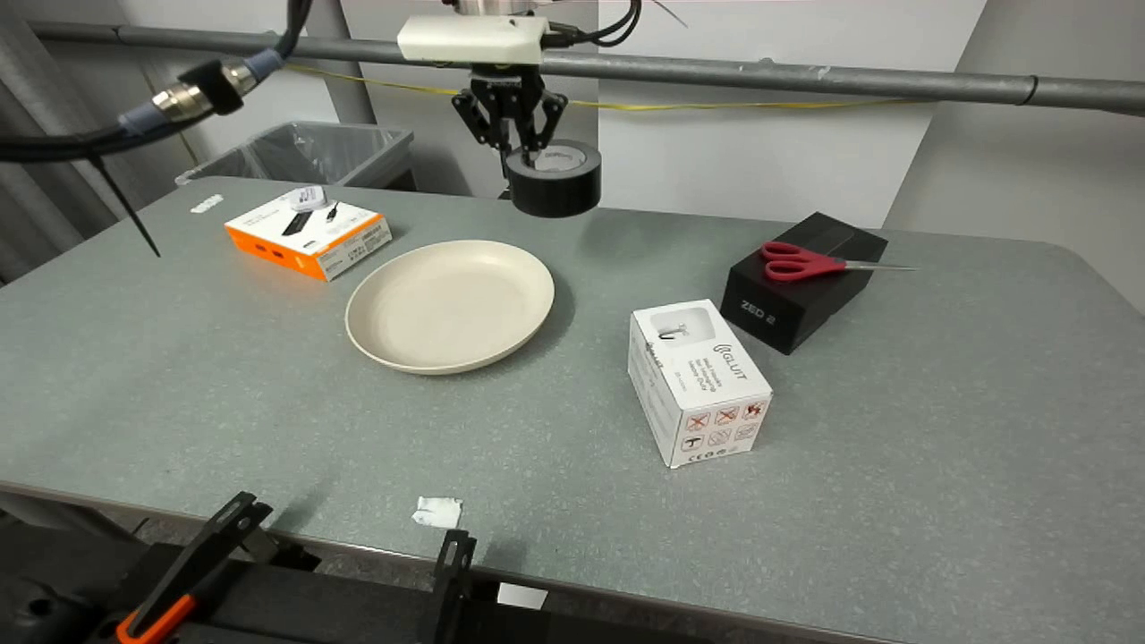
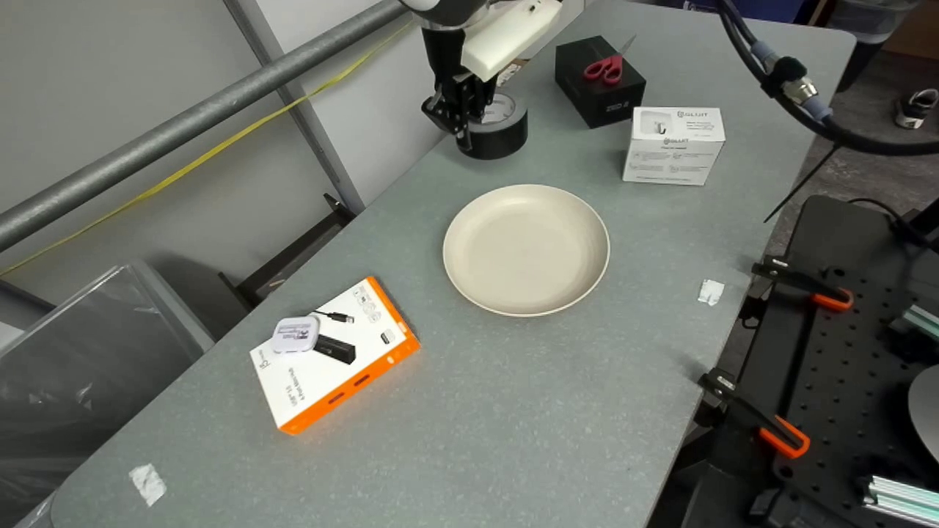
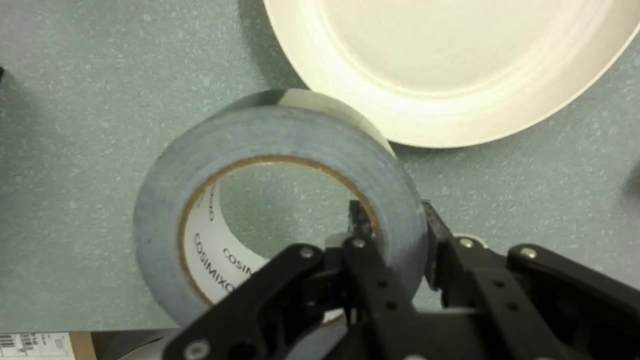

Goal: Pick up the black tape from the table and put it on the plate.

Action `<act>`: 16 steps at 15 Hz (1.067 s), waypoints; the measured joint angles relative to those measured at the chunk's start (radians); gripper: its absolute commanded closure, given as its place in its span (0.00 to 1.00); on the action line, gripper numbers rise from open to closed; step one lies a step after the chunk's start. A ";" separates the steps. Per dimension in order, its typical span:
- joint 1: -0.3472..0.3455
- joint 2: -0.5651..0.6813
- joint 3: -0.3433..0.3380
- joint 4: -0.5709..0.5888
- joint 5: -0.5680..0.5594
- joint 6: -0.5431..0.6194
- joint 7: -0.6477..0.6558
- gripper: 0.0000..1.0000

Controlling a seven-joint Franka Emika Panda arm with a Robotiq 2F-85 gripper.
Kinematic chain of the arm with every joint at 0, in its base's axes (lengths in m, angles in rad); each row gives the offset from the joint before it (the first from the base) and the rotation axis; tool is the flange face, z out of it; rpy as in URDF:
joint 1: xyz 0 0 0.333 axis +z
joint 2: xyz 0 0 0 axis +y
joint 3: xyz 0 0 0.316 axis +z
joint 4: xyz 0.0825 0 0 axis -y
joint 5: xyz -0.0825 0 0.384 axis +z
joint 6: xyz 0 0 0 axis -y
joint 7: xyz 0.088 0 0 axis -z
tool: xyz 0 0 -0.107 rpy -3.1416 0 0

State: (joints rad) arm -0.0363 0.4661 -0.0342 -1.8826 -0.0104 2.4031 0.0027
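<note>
The black tape (image 1: 556, 195) is held in the air above the far part of the grey table (image 1: 358, 429). It also shows in another exterior view (image 2: 499, 142). My gripper (image 1: 517, 161) is shut on the tape's wall, with one finger inside the hole and one outside. In the wrist view the gripper (image 3: 395, 215) pinches the right side of the tape (image 3: 157, 225), whose lower part is hidden behind the fingers. The beige plate (image 1: 450, 309) lies empty on the table, nearer the middle. In the wrist view the plate (image 3: 440, 45) is at the upper right, beyond the tape.
A white and orange box (image 1: 309, 231) lies beside the plate. A white hook box (image 1: 699, 380) and a black box (image 1: 805, 277) with red scissors (image 1: 796, 261) stand on its other side. A pipe (image 1: 760, 79) runs behind the table. Clamps (image 1: 228, 528) sit at the table edge.
</note>
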 measured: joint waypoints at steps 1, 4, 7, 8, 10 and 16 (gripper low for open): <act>0.003 -0.017 0.008 -0.033 -0.002 0.012 -0.014 0.94; 0.022 -0.077 0.037 -0.154 -0.017 0.053 -0.048 0.94; 0.051 -0.108 0.060 -0.264 -0.038 0.114 -0.056 0.94; 0.062 -0.107 0.063 -0.294 -0.045 0.148 -0.055 0.94; 0.079 -0.101 0.063 -0.344 -0.059 0.219 -0.055 0.94; 0.097 -0.027 0.080 -0.397 -0.063 0.357 -0.055 0.94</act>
State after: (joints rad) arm 0.0603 0.4387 0.0455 -2.2800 -0.0733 2.7604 -0.0527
